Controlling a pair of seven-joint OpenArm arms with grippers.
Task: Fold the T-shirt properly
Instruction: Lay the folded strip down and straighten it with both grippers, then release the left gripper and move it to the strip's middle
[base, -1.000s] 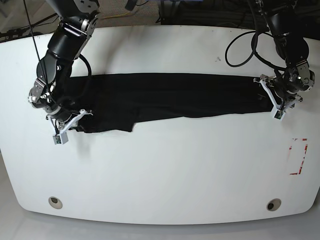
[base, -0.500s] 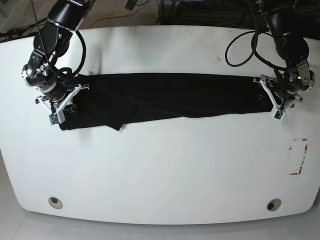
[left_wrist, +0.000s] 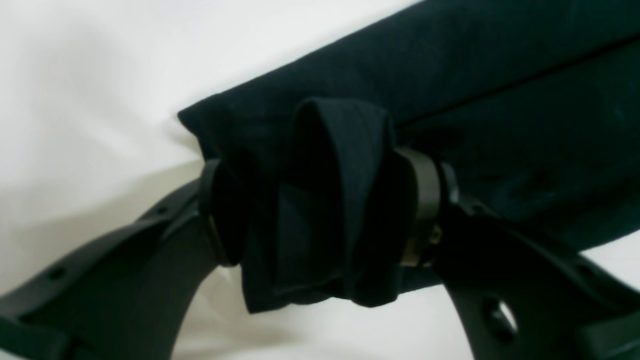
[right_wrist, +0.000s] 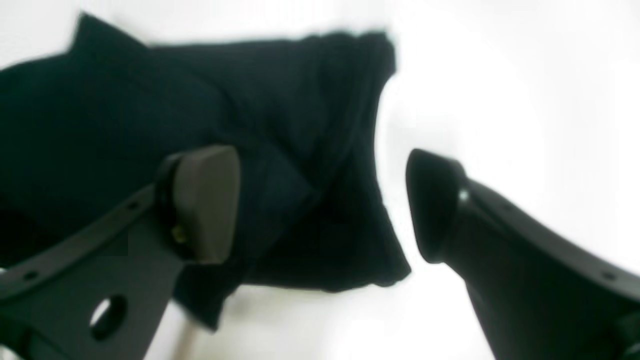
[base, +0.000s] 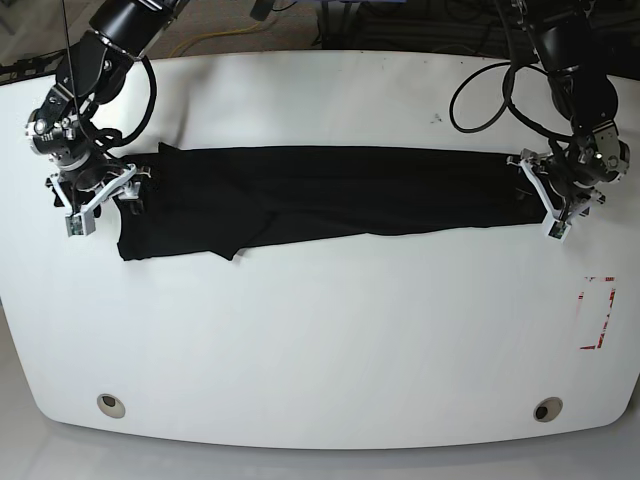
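Black, soft fabric lay stretched in a long band across the white surface (base: 320, 340): the T-shirt (base: 330, 192), folded lengthwise, ran from my right end effector (base: 97, 188) on one side to my left end effector (base: 560, 195) on the other. Its far end lay bunched between my left fingers (left_wrist: 422, 210), which were part open around a thick roll of layers, so that this end was not pinned. My right end effector stood with its jaws wide apart and gripped nothing; one pad (right_wrist: 205, 202) hung over the cloth and the other was off it, above bare surface. That end of the shirt lay flat, though its lower edge looked uneven, with a small flap jutting out. I judged the narrow fold to be laid, with the crosswise folds not yet made.
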